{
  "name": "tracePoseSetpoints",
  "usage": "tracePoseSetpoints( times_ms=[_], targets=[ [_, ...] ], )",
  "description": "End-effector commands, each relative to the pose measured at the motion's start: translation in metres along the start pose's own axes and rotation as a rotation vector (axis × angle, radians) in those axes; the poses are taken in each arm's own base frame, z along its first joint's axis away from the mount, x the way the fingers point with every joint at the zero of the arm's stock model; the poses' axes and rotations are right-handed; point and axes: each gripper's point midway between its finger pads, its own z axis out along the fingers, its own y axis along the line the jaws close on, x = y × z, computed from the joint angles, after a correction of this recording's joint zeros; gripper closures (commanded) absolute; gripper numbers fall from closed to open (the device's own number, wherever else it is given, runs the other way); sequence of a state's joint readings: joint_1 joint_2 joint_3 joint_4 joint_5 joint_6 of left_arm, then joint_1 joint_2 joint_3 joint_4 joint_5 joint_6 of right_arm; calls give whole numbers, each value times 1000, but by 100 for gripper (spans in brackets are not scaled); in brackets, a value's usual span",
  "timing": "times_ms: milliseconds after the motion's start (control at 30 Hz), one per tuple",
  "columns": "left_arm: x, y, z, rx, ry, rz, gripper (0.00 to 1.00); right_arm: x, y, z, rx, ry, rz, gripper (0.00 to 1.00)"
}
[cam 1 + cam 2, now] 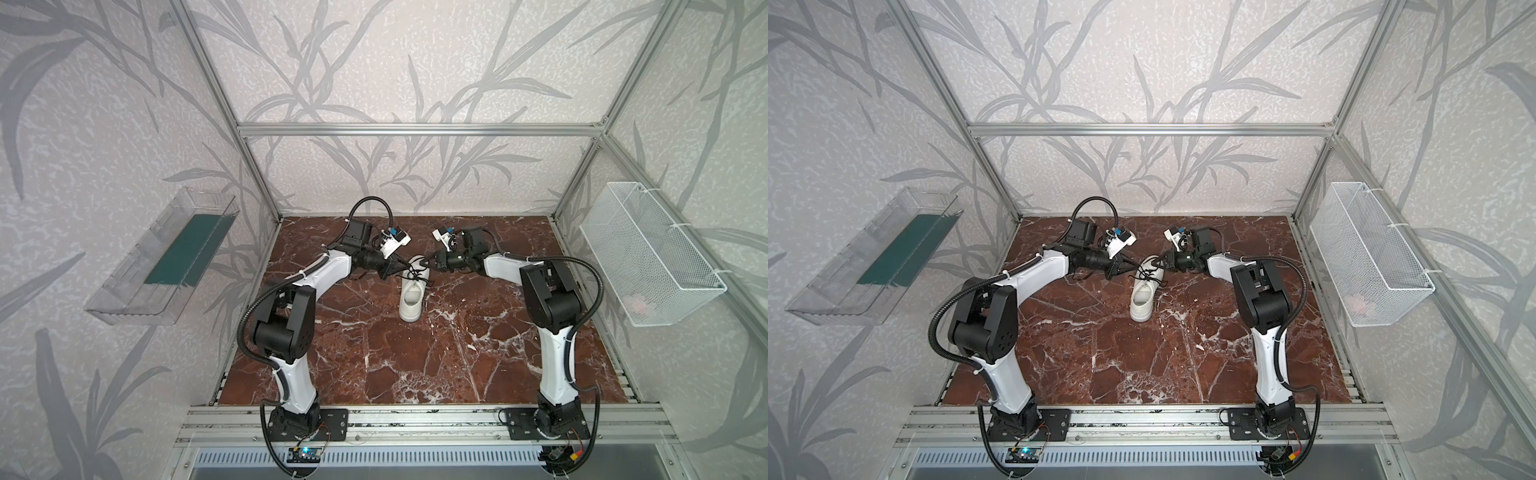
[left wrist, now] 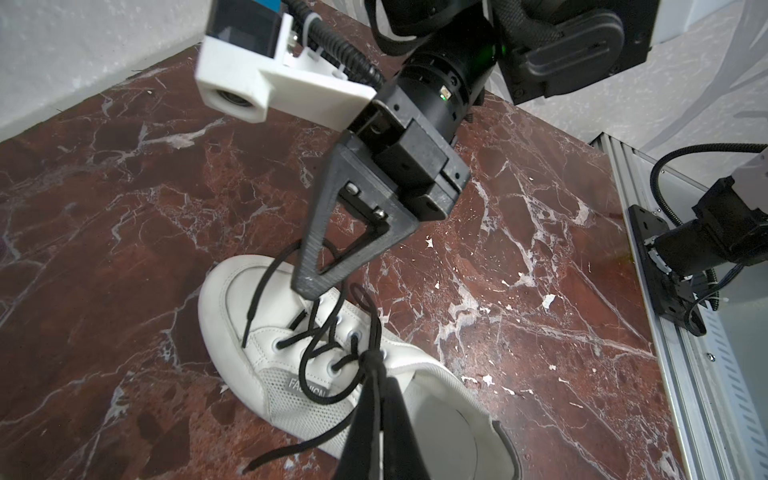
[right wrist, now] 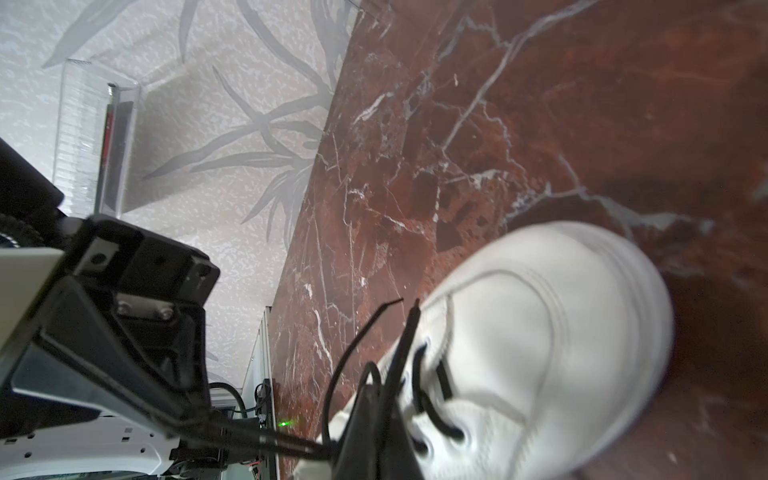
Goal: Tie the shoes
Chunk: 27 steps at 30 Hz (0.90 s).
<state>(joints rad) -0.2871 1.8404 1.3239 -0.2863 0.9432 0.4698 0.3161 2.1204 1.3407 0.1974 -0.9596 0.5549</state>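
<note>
Laces [image 2: 250,311] of sneaker [image 2: 232,299] gripped by left tool [image 2: 372,359] and right tool [image 2: 306,289] (both clamped fully shut).

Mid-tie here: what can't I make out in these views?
Whether the laces are knotted: too small in both top views; the left hand covers the crossing in the left wrist view.
Heel of the sneaker: cut off by the right wrist view's edge; toe blurred.
Contents of the wire basket: pinkish blur behind mesh, top views.

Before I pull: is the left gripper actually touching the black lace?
Touching. The left wrist view shows the left gripper with its fingers shut together on the black lace, just above the eyelets of the sneaker.
</note>
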Motion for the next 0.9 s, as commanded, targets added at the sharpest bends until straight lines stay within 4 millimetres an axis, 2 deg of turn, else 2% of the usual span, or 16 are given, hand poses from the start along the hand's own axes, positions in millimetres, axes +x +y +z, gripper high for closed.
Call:
tracePoseSetpoints(
  times_ms=[0, 100, 233, 333, 567, 700, 867],
  targets=[
    [14, -4, 0, 29, 55, 23, 100, -19, 12, -20, 32, -93, -19, 100],
    [25, 1, 3, 29, 76, -2, 100, -18, 4, -29, 50, -98, 14, 100],
    [25, 5, 1, 7, 74, 9, 100, -20, -7, -49, 109, -152, 27, 100],
    [34, 20, 3, -34, 77, -1, 100, -17, -19, -63, 189, -174, 51, 100],
    [26, 32, -5, -52, 90, -32, 100, -6, -37, -80, 274, -160, 104, 100],
    [34, 51, -14, -218, 171, -44, 100, -3, -47, -86, 330, -170, 150, 100],
    [33, 61, -28, -349, 181, -25, 100, 2, -60, -90, 385, -168, 191, 100]
  ],
)
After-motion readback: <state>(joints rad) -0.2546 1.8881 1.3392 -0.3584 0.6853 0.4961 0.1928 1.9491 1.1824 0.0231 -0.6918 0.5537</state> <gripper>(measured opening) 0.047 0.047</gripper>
